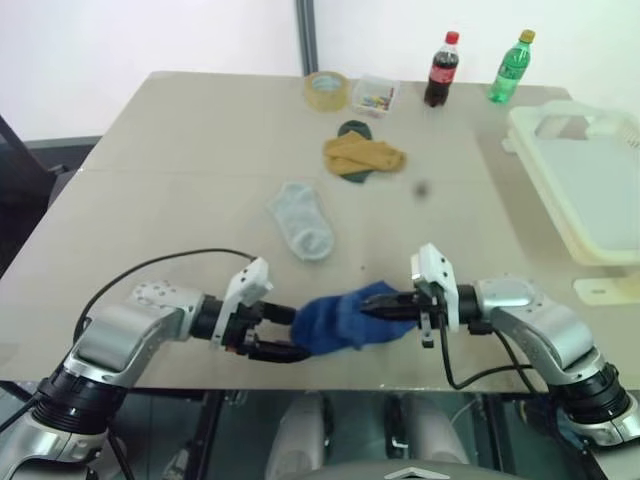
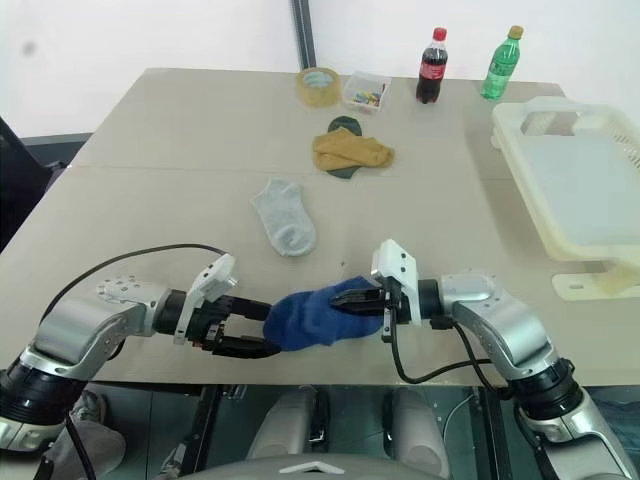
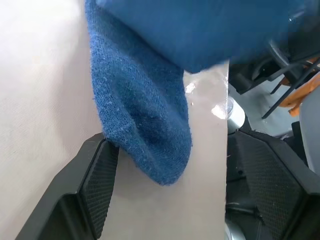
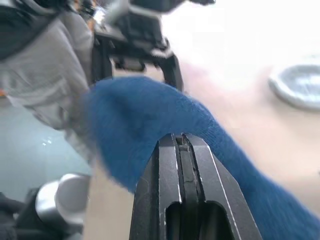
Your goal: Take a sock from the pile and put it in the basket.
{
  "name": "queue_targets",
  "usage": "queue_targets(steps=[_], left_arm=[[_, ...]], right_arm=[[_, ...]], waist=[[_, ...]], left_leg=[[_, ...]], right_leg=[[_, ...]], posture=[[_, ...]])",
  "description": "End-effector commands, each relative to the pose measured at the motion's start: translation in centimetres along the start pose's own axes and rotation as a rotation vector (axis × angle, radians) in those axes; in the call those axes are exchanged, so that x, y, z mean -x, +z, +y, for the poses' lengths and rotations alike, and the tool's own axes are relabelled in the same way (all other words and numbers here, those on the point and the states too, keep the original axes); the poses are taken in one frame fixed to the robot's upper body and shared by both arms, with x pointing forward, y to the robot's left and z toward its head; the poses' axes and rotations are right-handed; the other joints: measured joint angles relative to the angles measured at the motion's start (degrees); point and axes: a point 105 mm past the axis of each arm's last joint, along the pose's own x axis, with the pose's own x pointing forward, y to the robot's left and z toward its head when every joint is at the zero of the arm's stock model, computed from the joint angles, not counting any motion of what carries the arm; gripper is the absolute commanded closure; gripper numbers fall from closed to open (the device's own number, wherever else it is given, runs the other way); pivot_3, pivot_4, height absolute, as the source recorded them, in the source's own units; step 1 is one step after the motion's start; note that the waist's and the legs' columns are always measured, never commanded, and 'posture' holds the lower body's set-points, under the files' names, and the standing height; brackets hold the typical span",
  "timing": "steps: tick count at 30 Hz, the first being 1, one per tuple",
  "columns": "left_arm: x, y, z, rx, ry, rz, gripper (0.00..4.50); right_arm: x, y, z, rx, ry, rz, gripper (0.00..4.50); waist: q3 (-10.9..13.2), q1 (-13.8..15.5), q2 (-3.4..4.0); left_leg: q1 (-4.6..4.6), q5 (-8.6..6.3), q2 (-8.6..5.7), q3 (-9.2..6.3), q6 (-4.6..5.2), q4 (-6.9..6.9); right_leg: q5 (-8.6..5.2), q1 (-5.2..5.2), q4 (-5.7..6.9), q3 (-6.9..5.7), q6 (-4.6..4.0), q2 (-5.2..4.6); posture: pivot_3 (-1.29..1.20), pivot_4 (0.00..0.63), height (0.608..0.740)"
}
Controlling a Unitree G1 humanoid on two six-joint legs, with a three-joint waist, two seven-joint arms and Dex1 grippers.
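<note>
My right gripper (image 2: 345,297) pinches the blue sock (image 2: 305,316), long axis across the near table edge, left gripper (image 2: 252,328) agape at its toe; basket (image 2: 520,180) lies far right

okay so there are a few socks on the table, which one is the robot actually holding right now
The royal blue sock, pinched in the shut right hand near the table's front edge. The pale grey sock and the mustard yellow socks lie untouched farther back.

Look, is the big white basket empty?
Empty: the basket shows only bare floor; the blue sock hangs between the fingers.
</note>
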Motion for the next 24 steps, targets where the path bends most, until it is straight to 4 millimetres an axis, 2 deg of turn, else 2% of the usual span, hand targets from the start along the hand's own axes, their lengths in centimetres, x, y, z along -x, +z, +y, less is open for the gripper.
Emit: queue_targets(steps=[1,5,11,14,19,24], left_arm=[[-0.1,0.8,-0.6,-0.032,-0.004,-0.03,0.61],[-0.1,0.8,-1.0,-0.021,-0.009,-0.042,0.61],[-0.4,0.4,-1.5,0.014,-0.019,-0.049,0.61],[-1.1,0.5,-1.5,0.019,-0.032,-0.069,0.61],[-2.0,3.0,-1.9,0.036,-0.096,-0.194,0.61],[-2.9,5.4,-2.4,0.064,-0.158,-0.287,0.61]], right_arm=[[-0.4,0.5,0.1,0.036,0.043,0.0,4.49],[0.3,-0.5,-0.8,0.026,-0.001,0.046,4.49],[2.8,-3.3,-1.2,0.016,-0.084,0.16,4.49],[3.1,-5.0,-1.5,0.026,-0.104,0.221,4.49],[2.8,-6.5,-2.2,0.031,-0.132,0.269,4.49],[2.8,-6.8,-2.5,0.004,-0.167,0.266,4.49]], waist=[[0.0,0.0,0.0],[0.0,0.0,0.0],[0.0,0.0,0.0],[0.0,0.0,0.0],[0.0,0.0,-0.04],[-0.1,-0.2,-0.07]], left_leg=[[0.0,0.0,0.0,0.0,0.0,0.0],[0.0,0.0,-0.02,0.01,0.0,0.0],[-0.01,0.0,-0.03,0.03,0.0,-0.01],[0.02,0.0,-0.02,0.04,0.0,-0.01],[0.05,0.0,-0.02,0.02,0.0,0.0],[0.13,0.0,-0.02,0.01,0.0,0.02]], right_leg=[[0.0,0.0,0.0,0.0,0.0,0.0],[-0.01,0.0,0.0,0.0,-0.02,-0.01],[-0.01,0.0,-0.02,0.01,-0.02,-0.03],[-0.02,-0.01,0.0,0.03,-0.03,-0.02],[-0.01,0.02,0.02,0.02,0.01,0.03],[0.02,0.11,0.02,0.03,0.06,0.04]], posture=[[0.0,0.15,0.74],[0.0,0.15,0.74],[0.0,0.15,0.74],[0.0,0.15,0.74],[0.0,0.15,0.74],[0.0,0.15,0.74]])
